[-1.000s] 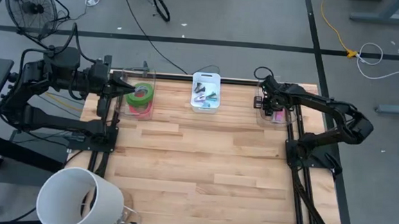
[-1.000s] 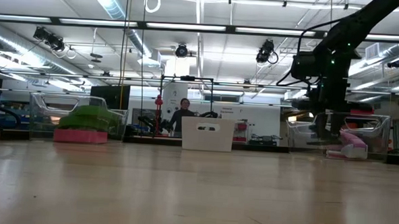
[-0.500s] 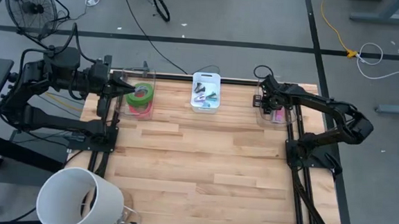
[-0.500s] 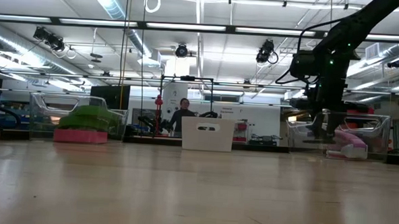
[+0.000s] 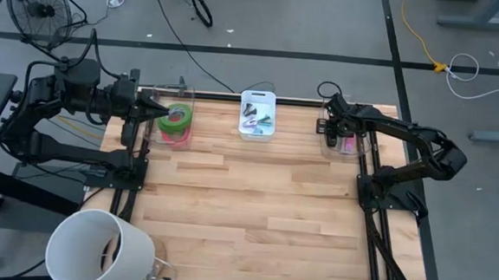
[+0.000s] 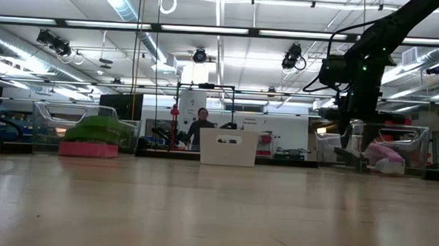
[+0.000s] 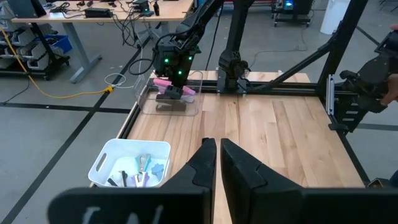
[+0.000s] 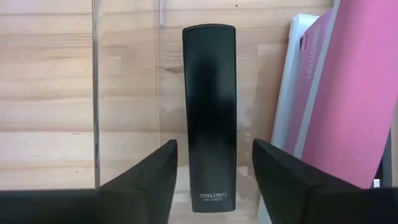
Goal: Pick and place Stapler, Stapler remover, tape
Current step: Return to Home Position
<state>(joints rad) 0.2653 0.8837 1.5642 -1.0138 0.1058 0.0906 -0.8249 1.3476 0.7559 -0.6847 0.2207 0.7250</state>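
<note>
Right gripper (image 8: 214, 163), fingers spread and holding nothing, over the smooth, oblong black stapler (image 8: 209, 93), which lies beside a pink stapler (image 8: 348, 93) in the clear-walled right bin (image 8: 95, 74). Left gripper (image 7: 216, 149), fingers nearly together and holding nothing, beside stacked green and pink tape rings (image 5: 178, 118). Staple removers (image 7: 146, 168) lie in the white bin (image 7: 102, 165).

Bright, even overhead light from ceiling strip lights (image 6: 124, 4), soft shadows. Low view: sheen on table (image 6: 215, 212). Just ahead of right gripper (image 8: 214, 146), black stapler (image 8: 209, 93) carries a pale highlight; clear bin wall (image 8: 95, 93) beside it glints.
</note>
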